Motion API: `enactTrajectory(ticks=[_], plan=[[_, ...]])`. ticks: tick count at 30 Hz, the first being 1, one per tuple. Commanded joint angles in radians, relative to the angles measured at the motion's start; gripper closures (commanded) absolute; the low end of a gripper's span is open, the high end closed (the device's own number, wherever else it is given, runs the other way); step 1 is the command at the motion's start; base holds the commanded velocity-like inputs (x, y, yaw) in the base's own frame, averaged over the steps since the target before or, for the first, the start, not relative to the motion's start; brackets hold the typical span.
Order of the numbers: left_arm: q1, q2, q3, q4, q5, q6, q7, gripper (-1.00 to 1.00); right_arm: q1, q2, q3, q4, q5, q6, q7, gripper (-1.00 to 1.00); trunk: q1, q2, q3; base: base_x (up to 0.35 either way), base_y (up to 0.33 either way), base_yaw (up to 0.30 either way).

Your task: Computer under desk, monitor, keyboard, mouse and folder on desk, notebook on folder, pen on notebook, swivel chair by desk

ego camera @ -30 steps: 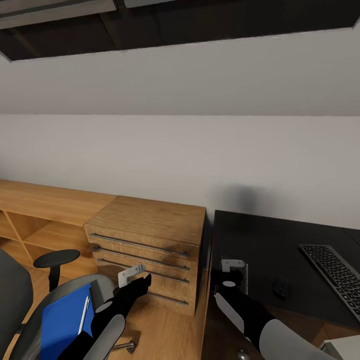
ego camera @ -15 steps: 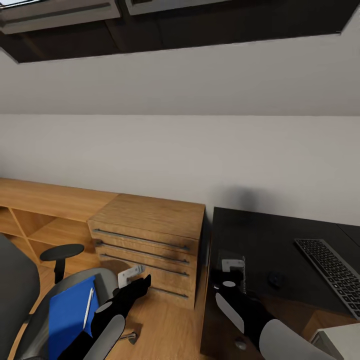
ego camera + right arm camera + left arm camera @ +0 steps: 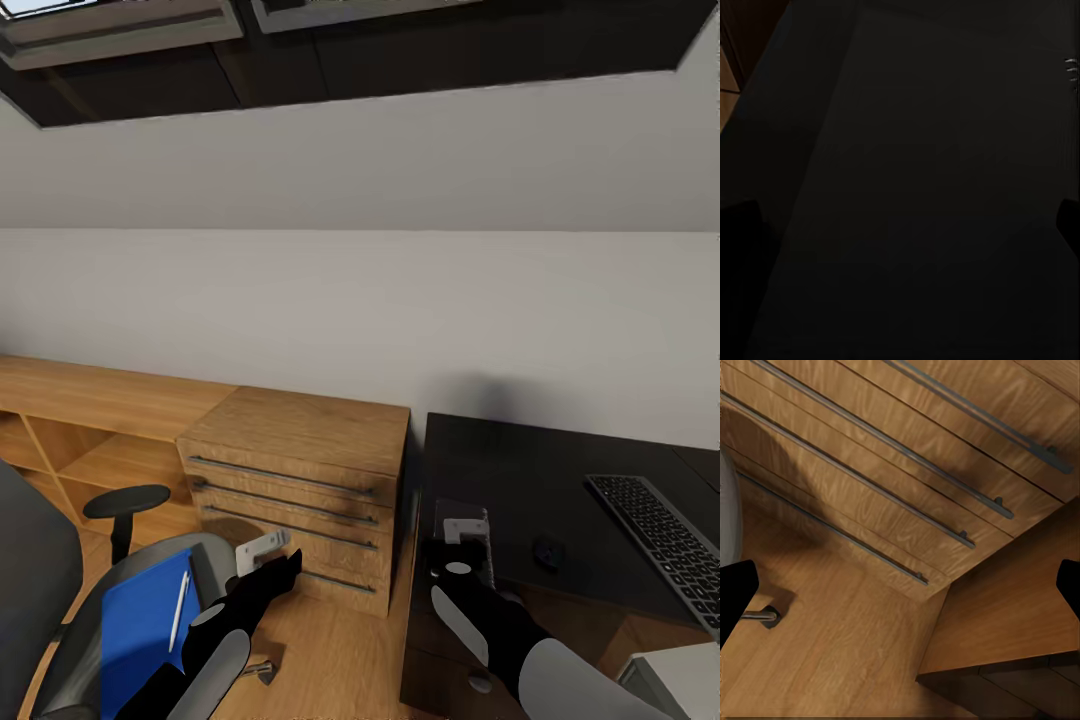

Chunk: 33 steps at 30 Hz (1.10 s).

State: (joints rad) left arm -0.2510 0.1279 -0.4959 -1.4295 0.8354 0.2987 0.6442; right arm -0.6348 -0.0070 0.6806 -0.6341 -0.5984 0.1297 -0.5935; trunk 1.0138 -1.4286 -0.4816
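While both arms hang low, the folder [image 3: 140,625] lies on the chair [image 3: 45,600] to the left of the wooden chest [image 3: 300,490].
On the folder's blue cover rests the pen [image 3: 181,606], slanted, and the chair's black armrest [image 3: 126,502] stands behind the folder. Right of the chest, touching or just beside it, is the desk [image 3: 520,480], with the keyboard [image 3: 660,535] at its far right side and the mouse [image 3: 547,552] between keyboard and chest. The left gripper [image 3: 268,553] hovers in front of the chest's lower drawers, fingers [image 3: 735,596] spread wide apart. The right gripper [image 3: 466,530] hovers over the desk's near left part, its fingers [image 3: 742,225] likewise spread with nothing between them.
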Motion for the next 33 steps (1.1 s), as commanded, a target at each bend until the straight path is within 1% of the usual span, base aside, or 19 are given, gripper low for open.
enactTrajectory(ticks=[1,7,20,33], plan=[[-0.001,0.001,-0.002,-0.002,0.005,0.002,0.008,-1.00,0.000,-0.001,0.005,0.008,-0.017,0.019,-0.006,-1.00,0.000,-0.001,-0.001,-0.138,0.000,0.000],[-0.001,0.001,-0.002,-0.002,0.005,0.002,0.008,-1.00,0.000,-0.001,0.005,0.008,-0.017,0.019,-0.006,-1.00,0.000,-0.001,-0.001,-0.075,0.000,0.000],[-0.001,0.001,-0.002,0.002,0.003,0.002,0.008,-1.00,0.000,0.000,0.005,0.008,-0.016,0.017,-0.006,-1.00,0.000,-0.001,-0.001,-0.005,0.000,0.000],[-0.001,0.001,-0.002,0.004,0.002,0.002,0.008,-1.00,0.000,-0.001,0.008,0.006,-0.014,0.009,-0.008,-1.00,-0.050,0.090,0.039,0.000,0.000,0.000]])
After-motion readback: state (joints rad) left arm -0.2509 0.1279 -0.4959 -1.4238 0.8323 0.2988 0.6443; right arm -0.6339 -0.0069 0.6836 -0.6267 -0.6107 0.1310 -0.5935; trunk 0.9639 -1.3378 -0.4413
